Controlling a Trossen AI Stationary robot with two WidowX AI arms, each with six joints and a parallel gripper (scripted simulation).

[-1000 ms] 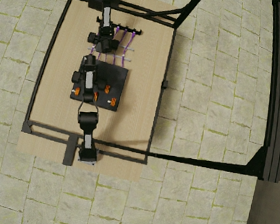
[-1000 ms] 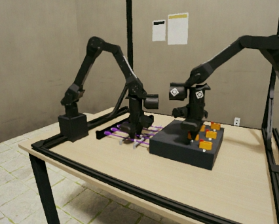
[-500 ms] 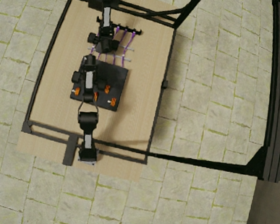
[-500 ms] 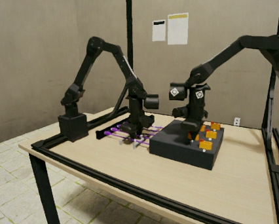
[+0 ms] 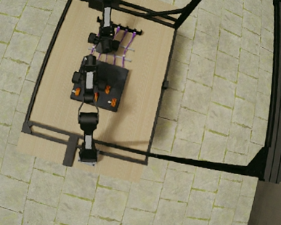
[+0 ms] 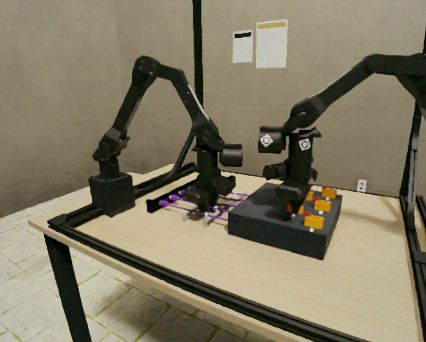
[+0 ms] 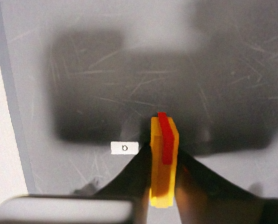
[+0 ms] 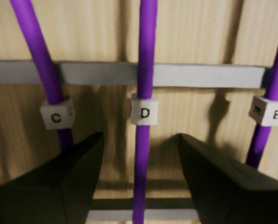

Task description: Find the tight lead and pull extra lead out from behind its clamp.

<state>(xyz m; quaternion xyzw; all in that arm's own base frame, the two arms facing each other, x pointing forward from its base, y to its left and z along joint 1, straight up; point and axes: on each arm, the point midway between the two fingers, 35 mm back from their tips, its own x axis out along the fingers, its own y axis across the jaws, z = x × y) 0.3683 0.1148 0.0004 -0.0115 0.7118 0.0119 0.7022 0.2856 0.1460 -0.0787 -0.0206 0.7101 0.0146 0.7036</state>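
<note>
In the left wrist view my left gripper (image 7: 159,152) is shut on the orange handle with a red stripe (image 7: 163,160), beside a small white label reading D (image 7: 125,147) on the black box. In the exterior view this gripper (image 6: 292,202) points down onto the box (image 6: 285,217). My right gripper (image 8: 141,140) is open and straddles purple lead D (image 8: 145,115) just below the grey clamp bar (image 8: 135,74), without touching it. Lead C (image 8: 50,85) and lead E (image 8: 265,117) run on either side. In the exterior view the right gripper (image 6: 204,200) stands over the leads.
Other orange handles (image 6: 320,206) stand on the box's top. The purple leads (image 5: 119,46) run from a black rail (image 5: 119,27) to the box (image 5: 100,87). A black frame borders the table.
</note>
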